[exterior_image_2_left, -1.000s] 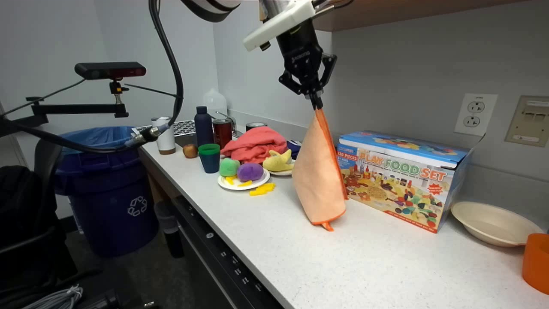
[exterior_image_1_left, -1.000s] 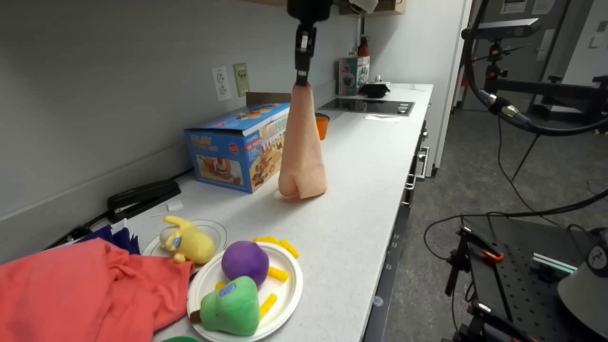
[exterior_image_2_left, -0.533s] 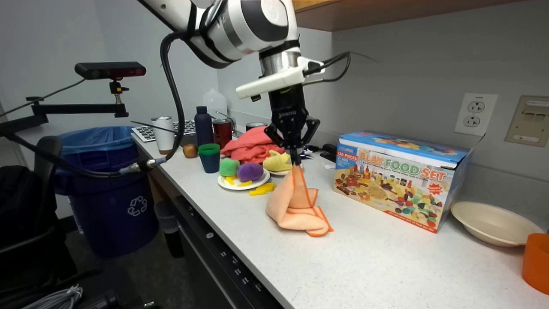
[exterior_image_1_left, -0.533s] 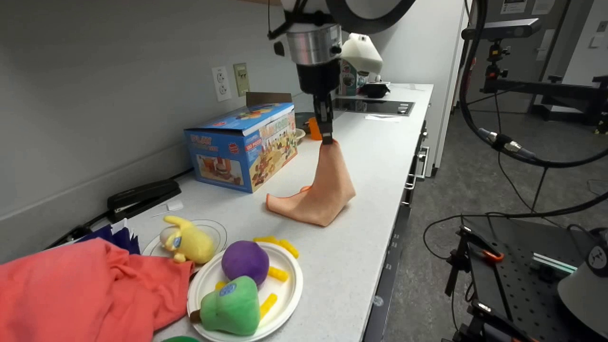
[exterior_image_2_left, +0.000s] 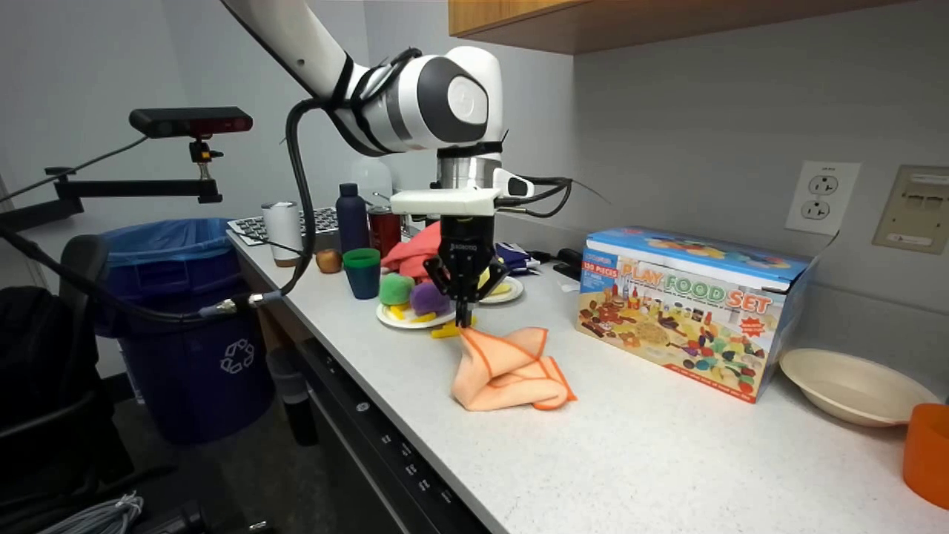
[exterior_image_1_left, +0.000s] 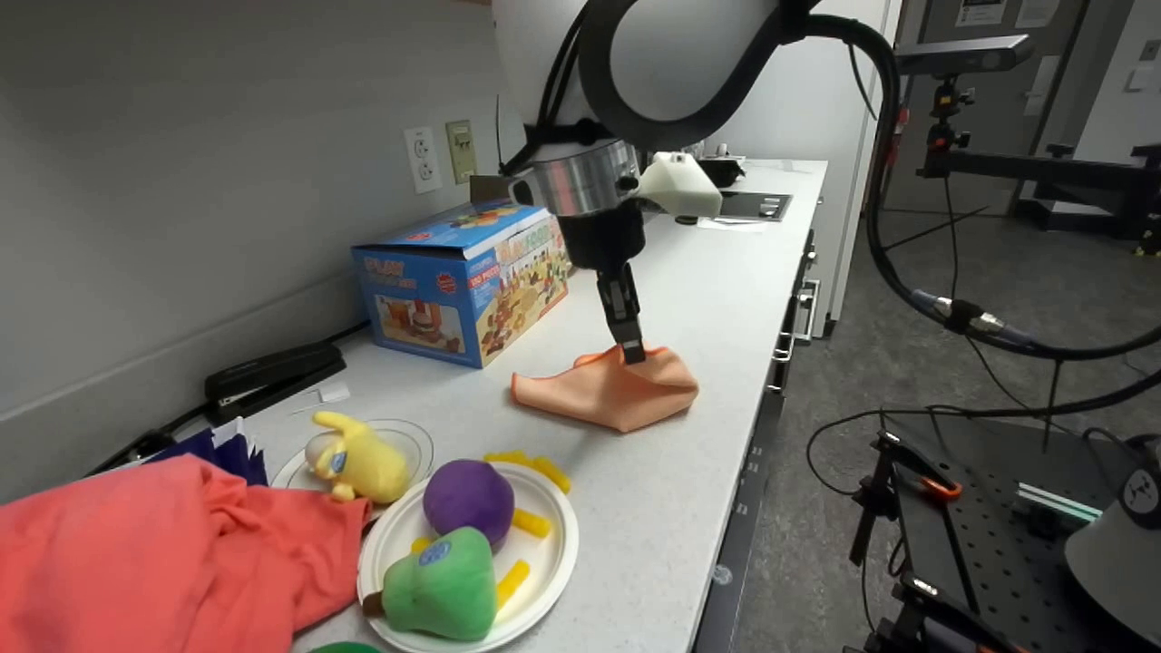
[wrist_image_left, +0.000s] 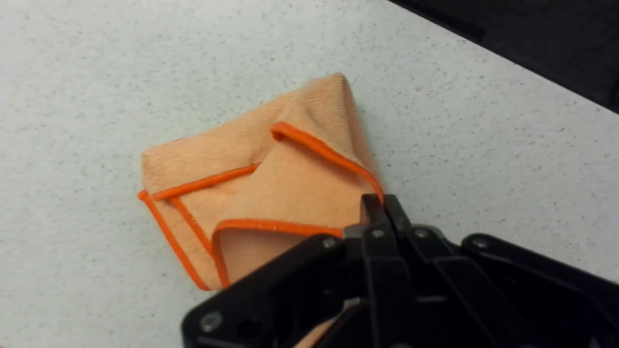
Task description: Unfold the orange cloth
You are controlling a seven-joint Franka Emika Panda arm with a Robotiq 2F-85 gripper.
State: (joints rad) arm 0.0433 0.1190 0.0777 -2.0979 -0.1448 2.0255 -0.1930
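The gripper point(wrist_image_left: 382, 200) points down at the orange cloth point(exterior_image_2_left: 508, 382), with its two fingers pressed together and orange-trimmed fabric pinched between the tips. The pinched portion appears to be a corner; the fingers partly cover it in the wrist view. The cloth rests on the countertop point(exterior_image_2_left: 652, 460) near the blue box point(exterior_image_2_left: 689, 304), out from one corner of its long printed face. It lies folded over itself in layers, with one flap rising to the fingertips. A beige bowl point(exterior_image_2_left: 852, 386) sits just beside one end of the blue box; an orange cup point(exterior_image_2_left: 927, 460) stands farther from that end. Past the opposite end, a white plate point(exterior_image_1_left: 546, 573) carries a purple plush toy point(exterior_image_1_left: 469, 501) and a green plush toy point(exterior_image_1_left: 444, 585).
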